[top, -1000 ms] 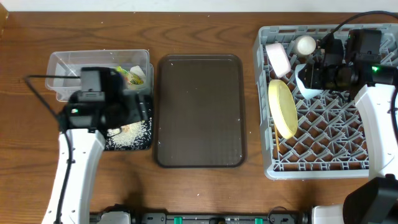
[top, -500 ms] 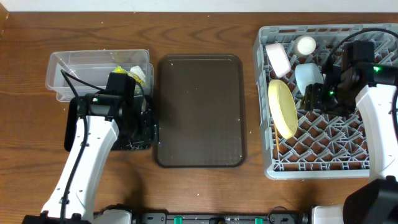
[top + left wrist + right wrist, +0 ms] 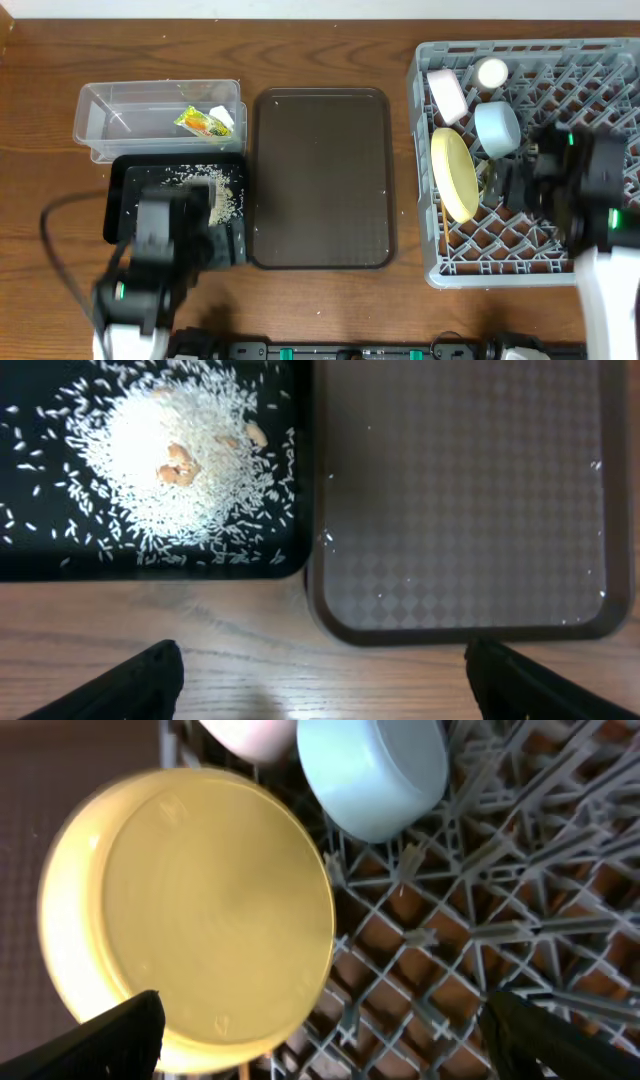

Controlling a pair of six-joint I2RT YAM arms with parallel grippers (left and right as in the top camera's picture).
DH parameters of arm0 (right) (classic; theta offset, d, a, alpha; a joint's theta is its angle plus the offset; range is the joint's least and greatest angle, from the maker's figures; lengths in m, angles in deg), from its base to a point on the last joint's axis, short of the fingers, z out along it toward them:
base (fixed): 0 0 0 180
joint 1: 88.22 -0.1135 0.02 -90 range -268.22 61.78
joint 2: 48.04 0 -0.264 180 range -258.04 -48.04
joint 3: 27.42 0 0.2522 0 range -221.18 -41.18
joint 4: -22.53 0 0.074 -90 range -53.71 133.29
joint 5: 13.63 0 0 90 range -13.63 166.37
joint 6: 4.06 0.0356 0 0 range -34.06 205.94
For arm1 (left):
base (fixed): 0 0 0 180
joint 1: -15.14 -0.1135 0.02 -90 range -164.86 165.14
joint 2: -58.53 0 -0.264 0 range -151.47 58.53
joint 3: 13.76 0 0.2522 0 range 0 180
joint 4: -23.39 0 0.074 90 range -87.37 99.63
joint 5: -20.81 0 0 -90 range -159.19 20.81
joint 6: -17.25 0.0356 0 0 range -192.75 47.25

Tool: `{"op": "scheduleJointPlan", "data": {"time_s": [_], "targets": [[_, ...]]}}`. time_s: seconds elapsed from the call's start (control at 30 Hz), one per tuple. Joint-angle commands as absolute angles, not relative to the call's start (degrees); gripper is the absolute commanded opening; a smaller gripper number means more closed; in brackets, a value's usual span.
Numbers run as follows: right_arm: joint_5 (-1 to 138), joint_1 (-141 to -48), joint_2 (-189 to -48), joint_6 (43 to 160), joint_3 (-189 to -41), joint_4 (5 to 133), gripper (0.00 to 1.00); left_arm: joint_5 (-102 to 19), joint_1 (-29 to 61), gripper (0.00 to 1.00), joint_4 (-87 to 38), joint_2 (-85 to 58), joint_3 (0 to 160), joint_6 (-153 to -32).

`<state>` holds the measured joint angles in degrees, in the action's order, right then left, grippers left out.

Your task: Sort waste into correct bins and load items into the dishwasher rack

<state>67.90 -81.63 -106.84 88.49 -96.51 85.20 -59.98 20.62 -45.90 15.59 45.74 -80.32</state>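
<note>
The grey dishwasher rack (image 3: 600, 60) holds a yellow plate (image 3: 457, 175) on edge, a white bowl (image 3: 447, 95), a pale blue bowl (image 3: 497, 128) and a small white cup (image 3: 491, 71). My right gripper (image 3: 515, 185) hovers open and empty over the rack, by the plate (image 3: 190, 910) and below the blue bowl (image 3: 375, 770). The clear tub (image 3: 130, 110) contains the green-and-yellow wrapper (image 3: 198, 122) and a white paper scrap (image 3: 222, 117). Rice (image 3: 170, 460) lies heaped in the black tray (image 3: 40, 555). My left gripper (image 3: 322, 685) is open and empty above bare wood, just in front of that tray.
A large brown serving tray (image 3: 320, 180) lies between the black tray and the rack, with a few stray grains on it. Both arms are blurred in the overhead view. The rack reaches the table's right edge.
The right gripper let go of the pale blue bowl in the rack and drew back toward the front. The left arm pulled back off the black tray, uncovering the rice. Both grippers opened wider.
</note>
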Motion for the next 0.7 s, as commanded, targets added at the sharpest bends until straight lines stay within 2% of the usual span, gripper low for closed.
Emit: {"op": "scheduleJointPlan", "data": {"time_s": [0.0,0.23,0.67], "targets": [[68.23,-81.1,-97.27,89.1,-89.47,81.74,0.99,-61.35,20.69,0.98,-44.59,23.04,41.8,-80.39],[68.18,-81.13,-84.75,89.1,-82.5,82.09,0.99,-61.31,20.69,0.98,-41.75,28.44,41.08,-80.32],[68.01,-81.13,-83.65,89.08,-82.41,89.5,0.99,-61.31,20.69,0.98,-42.12,28.31,41.08,-80.32]]}}
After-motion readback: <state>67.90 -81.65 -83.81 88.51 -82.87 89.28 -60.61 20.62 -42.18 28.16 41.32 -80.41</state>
